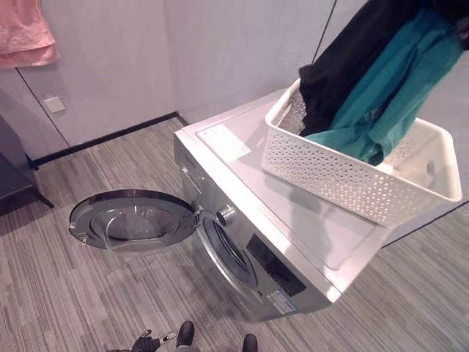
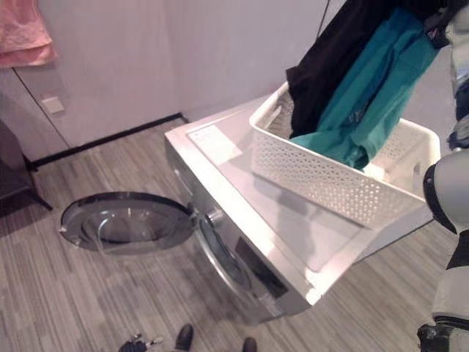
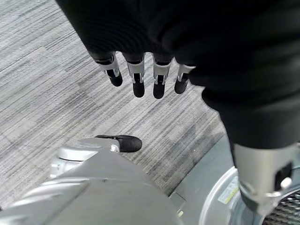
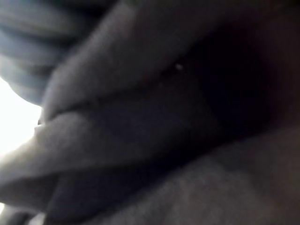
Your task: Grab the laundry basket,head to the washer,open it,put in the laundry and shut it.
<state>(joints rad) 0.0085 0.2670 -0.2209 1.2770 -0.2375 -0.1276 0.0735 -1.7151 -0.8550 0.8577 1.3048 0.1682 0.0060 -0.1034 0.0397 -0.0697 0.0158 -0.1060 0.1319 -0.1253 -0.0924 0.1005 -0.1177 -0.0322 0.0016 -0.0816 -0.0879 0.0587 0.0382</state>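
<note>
I have the black and teal laundry (image 1: 381, 81) lifted out of the white basket (image 1: 352, 180) on the washer (image 1: 293, 235); the right hand's fingers are buried in cloth, nearly closed on it. My left hand (image 3: 140, 70) hangs with relaxed fingers. I should let the clothes drop into the basket.

Head eyes overlook washer (image 1: 256, 220); wrist cams close: floor (image 3: 56, 93), cloth (image 4: 150, 131).

Even indoor light; right wrist view dim, seemingly blurred.
</note>
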